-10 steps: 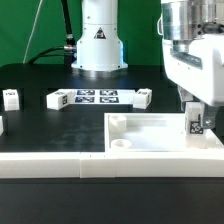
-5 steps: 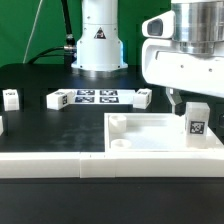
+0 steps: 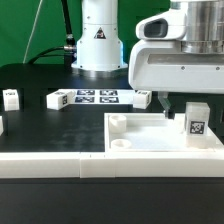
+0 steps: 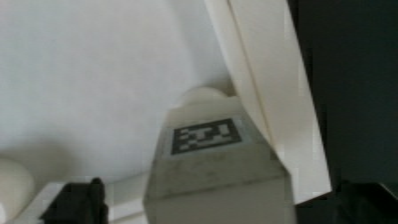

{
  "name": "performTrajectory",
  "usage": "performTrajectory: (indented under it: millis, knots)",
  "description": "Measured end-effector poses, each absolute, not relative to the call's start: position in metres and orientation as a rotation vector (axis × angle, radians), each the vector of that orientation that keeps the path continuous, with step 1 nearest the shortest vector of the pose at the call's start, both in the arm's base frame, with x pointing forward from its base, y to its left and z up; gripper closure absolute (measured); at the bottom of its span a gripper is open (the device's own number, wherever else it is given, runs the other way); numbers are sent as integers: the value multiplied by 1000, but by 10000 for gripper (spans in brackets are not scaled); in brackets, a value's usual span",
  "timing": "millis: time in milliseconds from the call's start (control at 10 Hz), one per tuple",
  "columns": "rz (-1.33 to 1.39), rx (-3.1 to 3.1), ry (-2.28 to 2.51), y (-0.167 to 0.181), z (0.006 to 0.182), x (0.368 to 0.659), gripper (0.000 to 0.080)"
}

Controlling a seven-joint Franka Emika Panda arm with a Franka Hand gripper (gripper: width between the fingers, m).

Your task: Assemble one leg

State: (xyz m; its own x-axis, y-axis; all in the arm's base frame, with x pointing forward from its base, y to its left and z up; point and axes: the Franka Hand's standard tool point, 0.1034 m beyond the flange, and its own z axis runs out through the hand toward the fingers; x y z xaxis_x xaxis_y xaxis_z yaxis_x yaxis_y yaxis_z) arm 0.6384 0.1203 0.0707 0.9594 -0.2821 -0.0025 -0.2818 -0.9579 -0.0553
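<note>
The leg stands upright on the big white panel, at the exterior view's right, its tag facing out. Going left to right: a small white peg, the marker board, another peg, then the gripper just beside the leg. Its fingers are apart. Up close, the leg shows its tag.
</note>
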Motion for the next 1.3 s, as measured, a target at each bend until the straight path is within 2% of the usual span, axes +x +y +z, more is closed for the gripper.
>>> performTrajectory:
  millis: [400,500,600,700,800,1000,1300]
  knots:
    - [-17,-3087,232,119,71,639,150]
    - [-17,-3087,232,119,71,639,258]
    - [-17,-3087,232,119,71,639,406]
    - [-17,-3086,243,119,71,639,406]
    - [-16,-3082,281,119,71,639,509]
    - [-16,-3066,389,119,71,639,509]
    - [-8,-2887,1013,114,71,639,509]
